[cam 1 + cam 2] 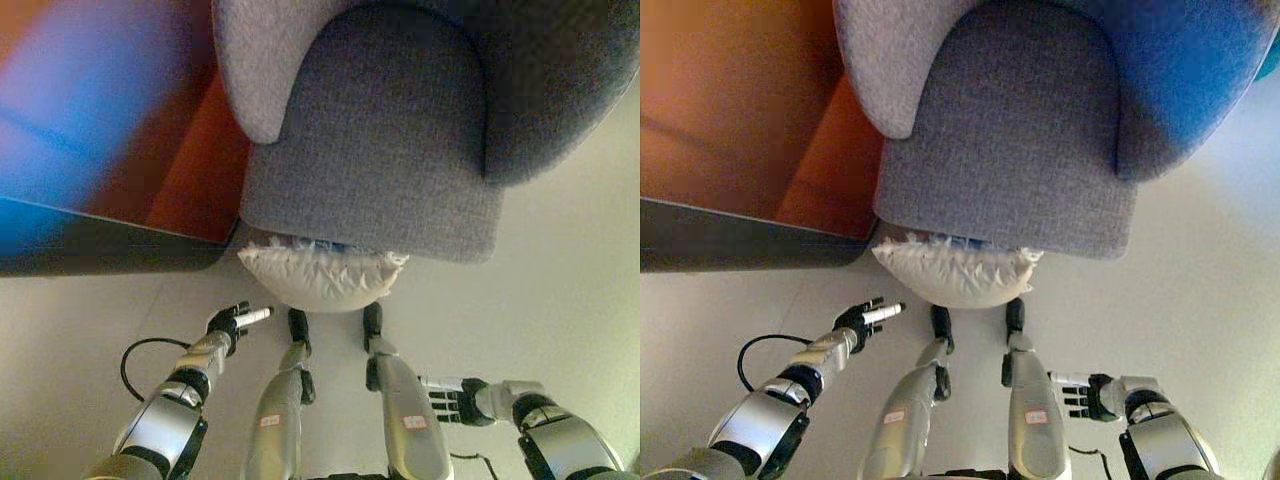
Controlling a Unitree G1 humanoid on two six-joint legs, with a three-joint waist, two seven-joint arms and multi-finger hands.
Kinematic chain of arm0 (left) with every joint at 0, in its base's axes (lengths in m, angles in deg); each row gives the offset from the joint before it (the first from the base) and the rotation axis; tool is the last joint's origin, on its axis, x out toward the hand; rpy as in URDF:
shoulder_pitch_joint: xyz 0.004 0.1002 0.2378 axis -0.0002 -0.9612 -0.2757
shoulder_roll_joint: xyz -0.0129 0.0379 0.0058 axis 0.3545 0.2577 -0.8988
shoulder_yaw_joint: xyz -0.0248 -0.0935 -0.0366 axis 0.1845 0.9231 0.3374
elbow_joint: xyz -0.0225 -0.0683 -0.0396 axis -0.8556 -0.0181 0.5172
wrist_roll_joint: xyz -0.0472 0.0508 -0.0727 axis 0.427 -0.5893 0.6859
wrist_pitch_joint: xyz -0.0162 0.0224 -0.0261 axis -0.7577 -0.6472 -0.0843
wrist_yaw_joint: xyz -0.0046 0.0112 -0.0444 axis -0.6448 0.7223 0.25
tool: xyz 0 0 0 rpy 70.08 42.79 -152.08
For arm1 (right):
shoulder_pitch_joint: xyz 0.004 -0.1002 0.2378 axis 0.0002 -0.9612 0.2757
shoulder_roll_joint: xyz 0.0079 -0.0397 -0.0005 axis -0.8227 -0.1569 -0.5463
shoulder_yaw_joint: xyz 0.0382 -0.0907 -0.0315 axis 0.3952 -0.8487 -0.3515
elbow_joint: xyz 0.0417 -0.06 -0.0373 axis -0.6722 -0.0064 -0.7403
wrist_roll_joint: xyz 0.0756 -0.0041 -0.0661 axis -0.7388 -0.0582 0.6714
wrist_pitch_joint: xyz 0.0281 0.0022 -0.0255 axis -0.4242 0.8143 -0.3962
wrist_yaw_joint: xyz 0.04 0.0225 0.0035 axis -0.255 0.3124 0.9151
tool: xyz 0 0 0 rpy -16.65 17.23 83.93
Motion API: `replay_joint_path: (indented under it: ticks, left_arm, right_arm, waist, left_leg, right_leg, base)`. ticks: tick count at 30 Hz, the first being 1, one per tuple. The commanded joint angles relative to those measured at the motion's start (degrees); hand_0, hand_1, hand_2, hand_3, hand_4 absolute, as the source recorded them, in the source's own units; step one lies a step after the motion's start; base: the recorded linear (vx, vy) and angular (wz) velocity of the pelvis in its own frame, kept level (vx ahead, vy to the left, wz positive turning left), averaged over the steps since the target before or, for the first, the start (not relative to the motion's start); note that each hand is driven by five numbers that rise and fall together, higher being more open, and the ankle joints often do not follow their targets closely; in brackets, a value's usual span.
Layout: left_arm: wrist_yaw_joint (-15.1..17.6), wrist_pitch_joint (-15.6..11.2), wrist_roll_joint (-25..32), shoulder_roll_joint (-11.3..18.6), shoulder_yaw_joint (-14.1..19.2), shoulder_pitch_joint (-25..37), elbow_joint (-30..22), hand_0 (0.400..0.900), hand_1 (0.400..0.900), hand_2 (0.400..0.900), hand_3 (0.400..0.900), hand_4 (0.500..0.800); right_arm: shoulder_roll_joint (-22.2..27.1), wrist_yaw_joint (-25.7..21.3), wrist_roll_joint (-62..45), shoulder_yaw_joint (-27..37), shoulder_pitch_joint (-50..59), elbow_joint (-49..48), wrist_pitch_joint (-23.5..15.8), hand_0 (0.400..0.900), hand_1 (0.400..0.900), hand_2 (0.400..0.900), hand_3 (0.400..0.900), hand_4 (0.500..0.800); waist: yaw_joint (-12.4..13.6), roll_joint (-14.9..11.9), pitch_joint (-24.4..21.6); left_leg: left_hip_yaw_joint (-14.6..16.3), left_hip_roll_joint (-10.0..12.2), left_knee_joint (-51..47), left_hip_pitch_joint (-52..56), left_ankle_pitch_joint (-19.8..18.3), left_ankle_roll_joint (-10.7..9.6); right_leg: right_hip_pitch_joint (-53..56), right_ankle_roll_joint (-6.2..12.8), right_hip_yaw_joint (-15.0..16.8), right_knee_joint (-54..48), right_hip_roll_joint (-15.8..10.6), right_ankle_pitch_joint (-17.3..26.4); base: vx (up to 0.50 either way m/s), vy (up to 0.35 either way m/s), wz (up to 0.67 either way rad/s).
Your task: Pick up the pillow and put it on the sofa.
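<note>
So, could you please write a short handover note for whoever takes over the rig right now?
Left hand: open, empty, low over the floor, left of the pillow.
Right hand: open, empty, lower right, farther from the pillow.
Pillow: white, on the floor against the front of the grey sofa, its far edge tucked under the seat.
Done: nothing; the pillow is not yet grasped.
Left: grasp the pillow, lift it, place it on the sofa seat.

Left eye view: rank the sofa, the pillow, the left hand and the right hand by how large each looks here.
1. sofa, by far the largest.
2. pillow, on the floor at the sofa's front edge.
3. left hand and right hand: they look alike, so no ranking between them.
</note>
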Motion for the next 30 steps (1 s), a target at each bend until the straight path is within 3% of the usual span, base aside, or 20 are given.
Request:
replay_joint_path:
  ticks: [1,5,20,30]
  left_arm:
    - [2.6,-2.3,5.6,2.0,1.3,1.0,0.8,0.9,0.9,0.9,0.9,0.8]
    - [4.3,-3.6,10.0,1.6,1.7,4.4,0.3,0.9,0.9,0.9,0.9,0.8]
    - [7.3,-3.7,15.8,4.7,2.3,16.6,2.5,0.9,0.9,0.9,0.9,0.8]
    - [8.5,-3.1,17.8,6.0,0.9,21.6,2.6,0.9,0.9,0.9,0.9,0.8]
  right_arm:
    - [0.0,-0.3,-2.8,-3.3,-0.6,0.9,4.9,0.9,0.9,0.9,0.9,0.8]
    - [0.1,-1.4,-3.9,-3.3,1.5,1.0,5.9,0.9,0.9,0.9,0.9,0.8]
    - [-0.2,-4.5,-10.2,-1.8,8.7,2.8,8.9,0.9,0.9,0.9,0.9,0.8]
    - [-0.3,-3.2,-9.8,-1.6,9.5,3.1,9.0,0.9,0.9,0.9,0.9,0.8]
  waist:
    - [-2.3,-1.1,0.6]
    - [-3.3,-1.1,1.4]
    - [-6.3,-1.5,1.7]
    - [-8.1,-1.1,2.0]
  left_leg:
    - [0.7,-3.3,10.2,-7.1,-6.0,-2.2]
    - [1.4,-2.7,13.8,-11.7,-7.3,-2.1]
    - [1.7,-1.4,23.7,-25.1,-11.5,-1.7]
    - [1.7,-1.2,27.3,-29.2,-13.2,-1.6]
  right_leg:
    - [-3.7,2.07,3.6,-1.0,1.6,-0.7]
    - [-8.6,2.14,4.3,0.9,1.7,-0.6]
    - [-22.0,2.17,7.0,6.2,2.7,-0.6]
    - [-25.9,2.26,8.9,9.0,3.6,-1.1]
  base:
    - [-0.01,0.039,-0.04]
    - [-0.02,0.057,-0.07]
    - [0.03,0.017,-0.1]
    - [0.07,0.008,-0.08]
